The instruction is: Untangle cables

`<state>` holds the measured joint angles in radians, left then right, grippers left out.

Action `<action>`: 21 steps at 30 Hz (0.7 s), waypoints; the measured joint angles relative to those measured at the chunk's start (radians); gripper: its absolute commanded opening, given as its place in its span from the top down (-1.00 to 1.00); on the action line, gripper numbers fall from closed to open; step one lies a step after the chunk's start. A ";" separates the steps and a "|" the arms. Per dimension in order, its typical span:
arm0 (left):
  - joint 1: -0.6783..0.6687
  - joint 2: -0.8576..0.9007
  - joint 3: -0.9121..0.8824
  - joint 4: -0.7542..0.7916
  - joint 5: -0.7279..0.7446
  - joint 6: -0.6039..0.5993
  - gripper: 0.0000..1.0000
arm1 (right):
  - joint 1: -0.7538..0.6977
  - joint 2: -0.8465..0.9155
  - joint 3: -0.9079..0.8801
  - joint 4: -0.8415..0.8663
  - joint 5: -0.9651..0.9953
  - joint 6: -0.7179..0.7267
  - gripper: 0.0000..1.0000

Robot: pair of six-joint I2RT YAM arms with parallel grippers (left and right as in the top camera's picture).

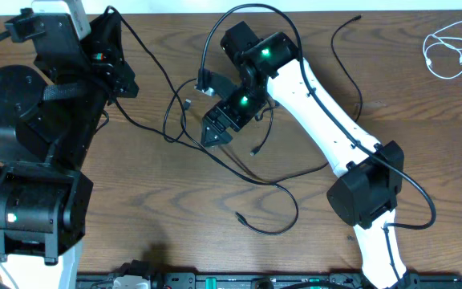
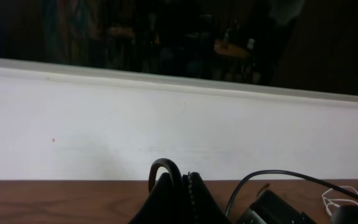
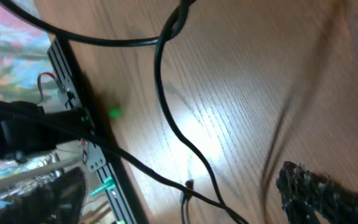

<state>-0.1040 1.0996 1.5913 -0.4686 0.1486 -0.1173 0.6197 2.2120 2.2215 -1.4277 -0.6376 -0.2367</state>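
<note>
The right jaws hang released just above the tangled black cables (image 1: 263, 183) on the desk (image 1: 151, 201); the white cable (image 1: 449, 50) lies well apart from them. The left jaws are clenched.

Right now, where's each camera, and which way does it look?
Overhead: above the table, looking down at black cables, left arm, right arm.
Left wrist: on left arm, facing a white wall; shut left gripper shows.
Right wrist: low over the table and cables; both fingers show.
Shared: overhead and left wrist both see the white cable.
</note>
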 measured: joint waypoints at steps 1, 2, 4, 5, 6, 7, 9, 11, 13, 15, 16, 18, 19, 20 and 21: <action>0.001 0.000 0.000 0.000 -0.003 -0.007 0.85 | 0.000 0.000 0.000 0.003 0.003 -0.011 -0.87; 0.002 0.000 0.000 0.000 -0.005 -0.011 0.85 | 0.000 0.000 0.000 0.015 0.012 -0.014 -0.89; 0.003 0.000 0.000 -0.002 -0.010 -0.019 0.85 | -0.001 0.000 -0.002 0.067 0.053 0.006 -0.91; 0.003 0.000 0.000 -0.005 -0.014 -0.024 0.85 | -0.002 0.000 -0.003 0.100 0.083 0.028 -0.92; 0.003 0.000 0.000 -0.008 -0.017 -0.030 0.85 | -0.002 0.000 -0.005 0.135 0.117 0.055 -0.93; 0.003 0.000 0.000 -0.014 -0.018 -0.037 0.85 | -0.003 0.000 -0.005 0.168 0.153 0.081 -0.93; 0.003 0.000 0.000 -0.026 -0.021 -0.043 0.85 | -0.008 0.000 -0.005 0.229 0.224 0.116 -0.93; 0.003 0.000 0.000 -0.029 -0.021 -0.044 0.85 | -0.010 0.000 -0.005 0.272 0.281 0.110 -0.89; 0.003 0.000 0.000 -0.030 -0.021 -0.045 0.85 | -0.015 0.001 -0.006 0.288 0.327 0.074 -0.88; 0.003 0.000 0.000 -0.031 -0.021 -0.045 0.85 | -0.016 0.007 -0.006 0.312 0.364 0.039 -0.91; 0.003 0.000 0.000 -0.033 -0.021 -0.045 0.85 | -0.016 0.015 -0.006 0.330 0.375 0.023 -0.91; 0.003 0.000 0.000 -0.039 -0.021 -0.045 0.85 | -0.016 0.042 -0.006 0.366 0.391 0.000 -0.93; 0.003 0.000 0.000 -0.042 -0.021 -0.047 0.85 | -0.016 0.056 -0.006 0.382 0.396 -0.011 -0.93; 0.003 0.000 0.000 -0.045 -0.021 -0.049 0.85 | -0.016 0.077 -0.006 0.401 0.399 -0.022 -0.93; 0.003 0.000 0.000 -0.047 -0.021 -0.052 0.85 | -0.016 0.099 -0.006 0.418 0.401 -0.031 -0.92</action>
<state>-0.1005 1.1000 1.5913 -0.5152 0.1280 -0.1696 0.6033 2.3112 2.2158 -1.0096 -0.2371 -0.2680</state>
